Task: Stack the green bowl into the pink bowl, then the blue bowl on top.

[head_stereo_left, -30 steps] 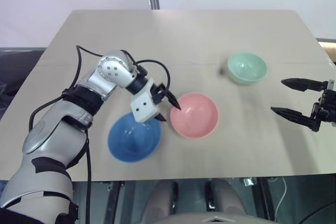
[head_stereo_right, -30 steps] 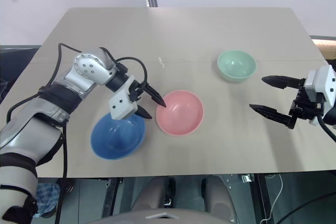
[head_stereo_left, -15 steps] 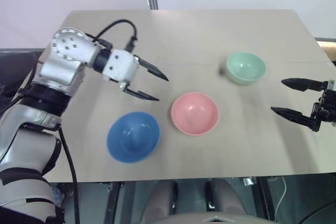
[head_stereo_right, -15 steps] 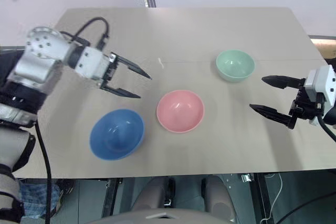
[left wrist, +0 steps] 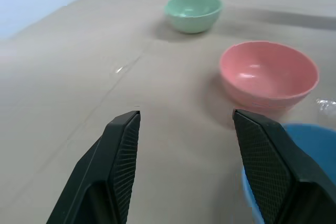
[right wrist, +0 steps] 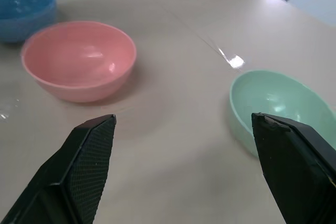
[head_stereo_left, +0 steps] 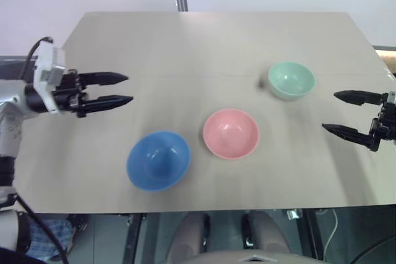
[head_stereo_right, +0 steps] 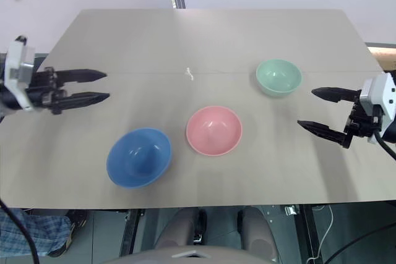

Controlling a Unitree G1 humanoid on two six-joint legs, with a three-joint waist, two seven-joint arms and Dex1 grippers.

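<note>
Three bowls sit separately on the table (head_stereo_left: 204,41), none stacked yet. The pink bowl (head_stereo_left: 231,133) is pretty much in the middle. The blue bowl (head_stereo_left: 158,159) sits just beside it, toward the robot's left and a bit closer to the near edge. The green bowl (head_stereo_left: 291,79) is off on the robot's right, further back, well apart from the other two.

The left end effector (head_stereo_left: 117,89) hovers out over the left edge of the table, fingers pointing in toward the middle. Its fingers are parted with nothing between them; the blue bowl is the closest one to it, but it's not touching it.

The right end effector (head_stereo_left: 339,112) hangs at the right edge of the table, spread really wide and also holding nothing. It points in toward the bowls, with the green bowl nearest, still clear of both fingers. From its wrist view the green bowl sits near one finger (right wrist: 294,169) and the pink bowl near the other.
</note>
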